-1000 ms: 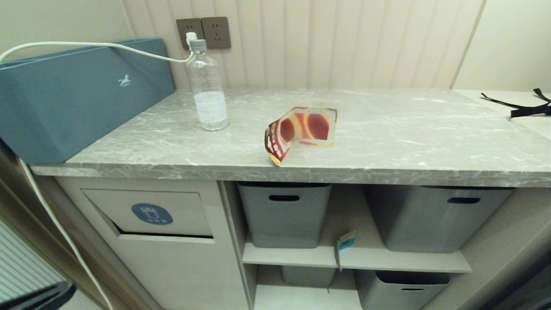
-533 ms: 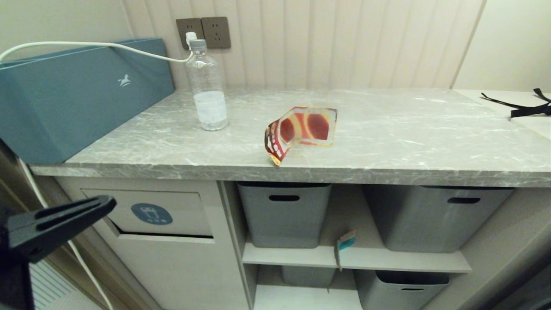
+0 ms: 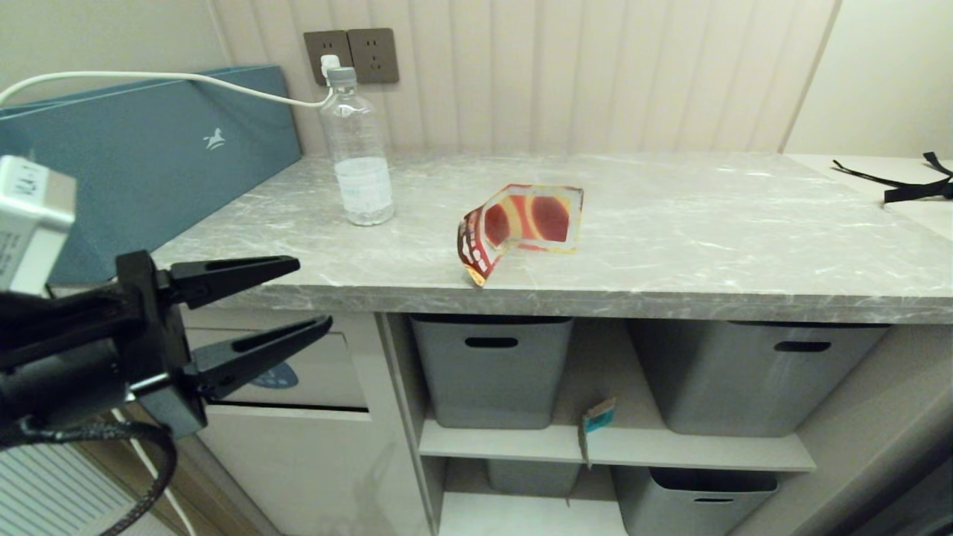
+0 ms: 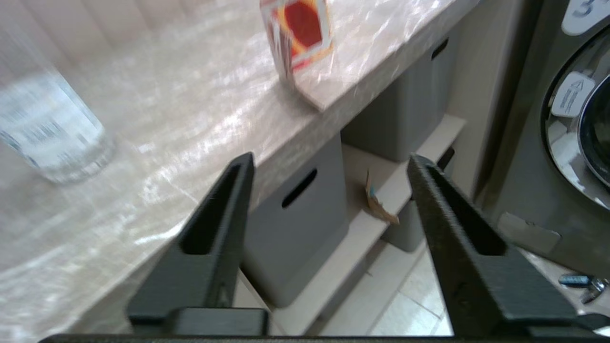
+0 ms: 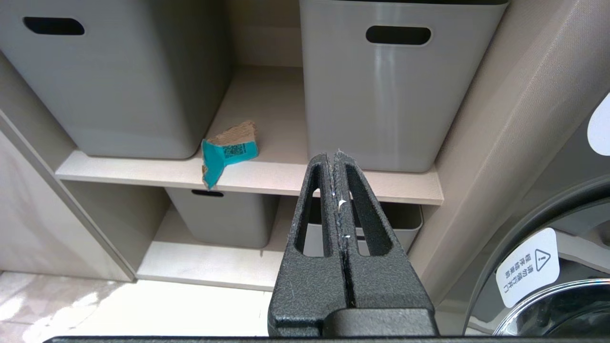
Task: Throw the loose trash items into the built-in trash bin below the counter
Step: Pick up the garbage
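The left gripper (image 3: pixel 309 294) has swung up beside the counter (image 3: pixel 670 223) edge, its jaws now spread apart, holding nothing. Ahead of it the clear water bottle (image 3: pixel 357 149) stands upright; beyond, the crumpled snack wrapper (image 3: pixel 521 227).

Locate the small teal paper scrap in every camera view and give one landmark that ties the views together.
Head view: teal paper scrap stands at the shelf's front edge, between the two upper grey tubs, below the counter.
Left wrist view: scrap shows between the left gripper's open fingers, on the same shelf edge.
Right wrist view: scrap hangs over the shelf edge, beside the tub.
Shared landmark: the grey tub with a slot handle next to it.
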{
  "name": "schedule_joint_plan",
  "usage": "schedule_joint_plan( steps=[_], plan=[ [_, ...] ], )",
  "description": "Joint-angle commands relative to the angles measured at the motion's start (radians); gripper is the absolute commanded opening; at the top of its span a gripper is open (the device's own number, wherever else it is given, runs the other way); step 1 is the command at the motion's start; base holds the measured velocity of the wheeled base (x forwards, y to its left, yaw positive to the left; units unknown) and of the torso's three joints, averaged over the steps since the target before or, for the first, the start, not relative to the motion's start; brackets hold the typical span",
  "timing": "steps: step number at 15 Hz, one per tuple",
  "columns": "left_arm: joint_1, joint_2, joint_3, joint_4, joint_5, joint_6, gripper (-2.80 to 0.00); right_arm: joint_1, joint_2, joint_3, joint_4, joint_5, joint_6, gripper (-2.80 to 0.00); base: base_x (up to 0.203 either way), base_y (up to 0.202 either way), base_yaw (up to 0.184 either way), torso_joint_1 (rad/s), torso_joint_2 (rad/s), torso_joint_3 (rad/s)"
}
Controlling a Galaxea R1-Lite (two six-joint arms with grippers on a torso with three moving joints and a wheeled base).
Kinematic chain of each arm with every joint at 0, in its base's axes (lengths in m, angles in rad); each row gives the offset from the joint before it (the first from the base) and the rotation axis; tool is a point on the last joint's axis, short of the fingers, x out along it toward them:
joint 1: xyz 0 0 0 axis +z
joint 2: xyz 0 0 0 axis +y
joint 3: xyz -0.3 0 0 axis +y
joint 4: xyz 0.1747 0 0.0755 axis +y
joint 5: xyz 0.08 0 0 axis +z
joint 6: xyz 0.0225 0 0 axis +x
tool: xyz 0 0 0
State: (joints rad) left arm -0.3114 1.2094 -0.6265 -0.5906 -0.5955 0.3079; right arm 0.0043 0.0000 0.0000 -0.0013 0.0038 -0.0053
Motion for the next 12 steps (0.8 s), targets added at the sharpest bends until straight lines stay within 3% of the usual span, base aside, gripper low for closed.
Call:
schedule_joint_plan(
  steps=[1,12],
  plan=[
    [-0.021,0.097,-0.017,-0.013,-0.001,0.0,0.0,0.0,0.0,0.0,0.0,0.001,-0.001,-2.8,0.0,0.0,0.0,0.0,0.0,0.0],
    [-0.116,0.468,-0.385,-0.051,0.002,0.002,0.0,0.0,-0.002,0.0,0.0,0.001,-0.001,-2.8,0.0,0.0,0.0,0.0,0.0,0.0]
  ],
)
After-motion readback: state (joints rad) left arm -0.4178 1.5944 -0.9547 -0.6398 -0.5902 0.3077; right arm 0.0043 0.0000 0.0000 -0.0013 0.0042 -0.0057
